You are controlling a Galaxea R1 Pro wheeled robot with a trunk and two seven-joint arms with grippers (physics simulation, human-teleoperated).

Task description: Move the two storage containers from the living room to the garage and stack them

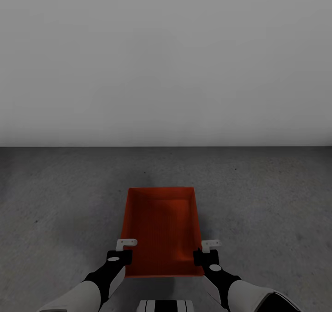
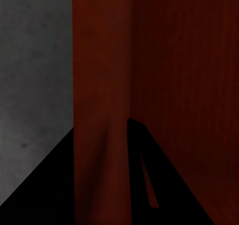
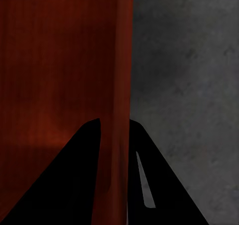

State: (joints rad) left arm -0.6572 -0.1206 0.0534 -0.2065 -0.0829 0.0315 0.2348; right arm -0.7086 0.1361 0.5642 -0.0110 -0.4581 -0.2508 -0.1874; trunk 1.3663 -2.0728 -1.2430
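One orange-red storage container (image 1: 160, 229) is sitting in the lower centre of the head view, its open top facing up and its long axis running away from the camera. Whether it is resting on the dark grey concrete floor (image 1: 60, 196) or hanging just above it cannot be told.

The left pincer (image 1: 121, 253) is gripping the container's left long wall near the corner closest to the camera. In the left wrist view its dark fingers (image 2: 149, 185) are straddling that wall (image 2: 102, 110), one on each side, closed against it.

The right pincer (image 1: 205, 253) is gripping the right long wall at the matching near corner. In the right wrist view its fingers (image 3: 74, 185) are likewise pinching the thin wall (image 3: 119, 85) from inside and outside, with mottled concrete (image 3: 189, 85) showing beside it.

A plain white wall (image 1: 166, 63) is occupying the upper half of the head view, meeting the floor along a straight line at mid-frame. The robot's trunk (image 1: 165, 305) is showing at the bottom edge.
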